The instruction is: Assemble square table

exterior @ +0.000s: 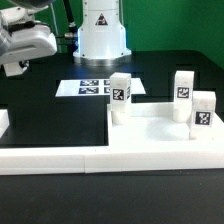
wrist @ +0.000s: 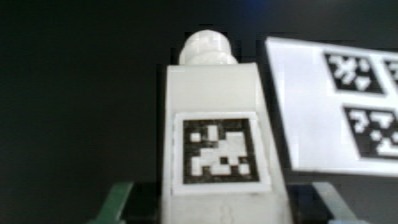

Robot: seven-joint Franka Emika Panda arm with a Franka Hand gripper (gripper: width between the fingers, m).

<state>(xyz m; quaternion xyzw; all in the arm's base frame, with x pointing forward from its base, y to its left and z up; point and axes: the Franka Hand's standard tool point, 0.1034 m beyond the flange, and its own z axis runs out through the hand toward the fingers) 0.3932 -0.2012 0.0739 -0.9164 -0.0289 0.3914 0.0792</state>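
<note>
In the wrist view a white table leg (wrist: 214, 120) with a black-white tag and a rounded tip runs straight out from between my fingers. My gripper (wrist: 224, 192) is shut on its lower end, and black table shows behind it. In the exterior view the gripper (exterior: 18, 62) hangs high at the exterior view's left, well away from the square table top (exterior: 150, 130). Three tagged legs stand upright on that top: one at its far left corner (exterior: 120, 95), one at the far right (exterior: 184, 90), one nearer on the right (exterior: 203, 112).
The marker board (exterior: 95, 88) lies flat on the black table behind the top and also shows beside the held leg (wrist: 347, 100). The white robot base (exterior: 100, 30) stands at the back. A long low white rail (exterior: 60, 160) runs along the front.
</note>
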